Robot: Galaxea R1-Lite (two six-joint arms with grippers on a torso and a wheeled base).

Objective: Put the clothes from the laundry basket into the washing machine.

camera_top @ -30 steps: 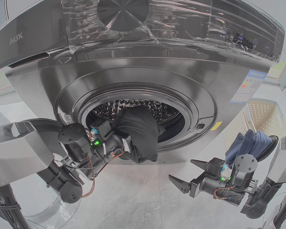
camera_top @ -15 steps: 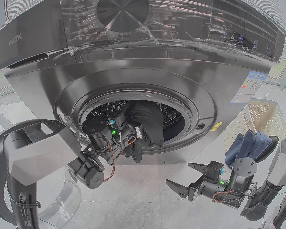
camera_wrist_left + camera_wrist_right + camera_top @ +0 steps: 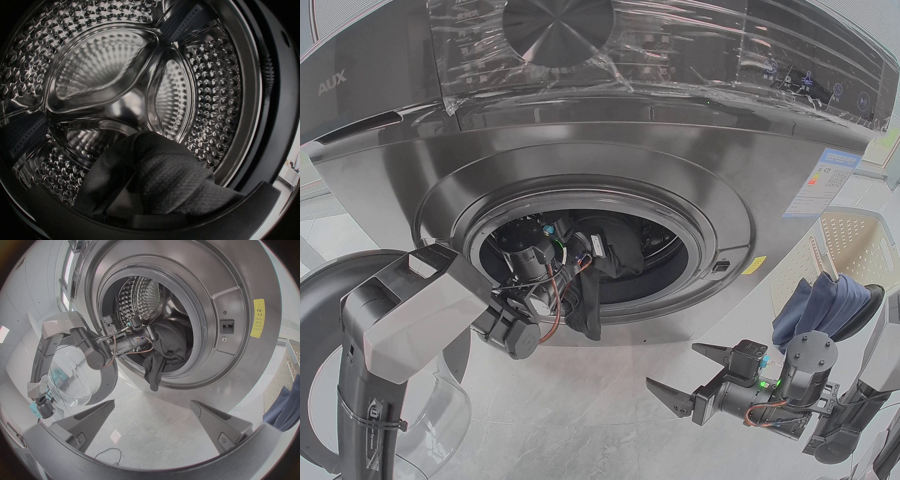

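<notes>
My left gripper [image 3: 590, 245] is buried in the black cloth [image 3: 622, 249] at the drum [image 3: 103, 72] mouth; whether it clamps I cannot tell. A tail hangs outside, so I should push deeper.

This is looking like a laundry room, more a test or show space than a lived-in home. A front-loading washer [image 3: 650, 156] is standing just ahead of the right tool [image 3: 672, 365], with its glass door [image 3: 72, 377] hanging open off to that tool's left and its steel drum [image 3: 103, 72] gaping. Clear film [image 3: 675, 44] is clinging to the control panel above the tool, and an energy label [image 3: 824, 181] is sticking to the front. A basket [image 3: 856, 244] of blue clothes [image 3: 825, 306] is sitting to the tool's right. Grey floor tiles [image 3: 581, 406] are running beneath it, pale wall tiles [image 3: 28, 280] are rising beyond the door, and a loose cable [image 3: 109, 454] is lying below the tool.
</notes>
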